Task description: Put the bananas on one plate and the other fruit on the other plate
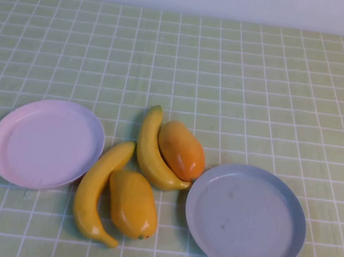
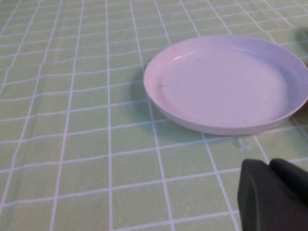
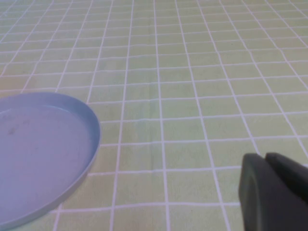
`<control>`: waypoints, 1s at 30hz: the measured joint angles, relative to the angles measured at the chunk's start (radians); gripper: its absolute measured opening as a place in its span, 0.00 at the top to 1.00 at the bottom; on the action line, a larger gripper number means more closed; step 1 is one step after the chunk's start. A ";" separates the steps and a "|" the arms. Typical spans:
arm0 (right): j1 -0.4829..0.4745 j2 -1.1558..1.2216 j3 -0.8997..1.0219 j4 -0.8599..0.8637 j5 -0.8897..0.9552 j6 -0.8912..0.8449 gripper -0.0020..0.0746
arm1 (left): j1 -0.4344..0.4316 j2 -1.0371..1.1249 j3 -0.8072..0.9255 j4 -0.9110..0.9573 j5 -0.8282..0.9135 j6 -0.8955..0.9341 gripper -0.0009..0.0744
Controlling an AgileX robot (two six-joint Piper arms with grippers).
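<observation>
- Four fruits are sitting bunched at the table's centre between two empty plates — nothing sorted yet, by the look of it.
- The pale pink plate point(image 1: 46, 142) is lying at nine o'clock of the cluster, the grey-blue plate point(image 1: 245, 218) at about four o'clock; both are sitting bare.
- One banana point(image 1: 154, 149) is cradling the redder mango point(image 1: 182, 150), touching it along its inner curve; the other banana point(image 1: 99, 189) is pressing against the yellower mango point(image 1: 133, 204) at six o'clock.
- That nesting is likely making a clean pick awkward — each banana is crowding a mango, and the lower banana's outer side is nearly touching the pink plate's rim.
- The left gripper point(image 2: 274, 192) is waiting low beside the pink plate, jaws together, holding nothing.
- The right gripper point(image 3: 274, 190) is hovering near the grey-blue plate, jaws likewise closed and empty.
- The green checked tablecloth point(image 1: 265, 85) is lying otherwise bare.
</observation>
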 joint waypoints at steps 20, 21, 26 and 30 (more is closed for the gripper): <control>0.000 0.000 0.000 0.000 0.000 0.000 0.99 | 0.000 0.000 0.000 0.038 0.000 0.000 0.99; 0.000 0.000 0.000 0.000 0.000 0.000 0.99 | 0.000 0.000 0.000 0.038 0.000 0.000 0.99; 0.000 0.000 0.000 0.000 0.000 0.000 0.99 | 0.000 0.000 0.000 0.038 0.000 0.000 0.99; 0.000 0.000 0.000 0.000 0.000 0.000 0.99 | 0.000 0.000 0.000 0.038 0.000 0.000 0.99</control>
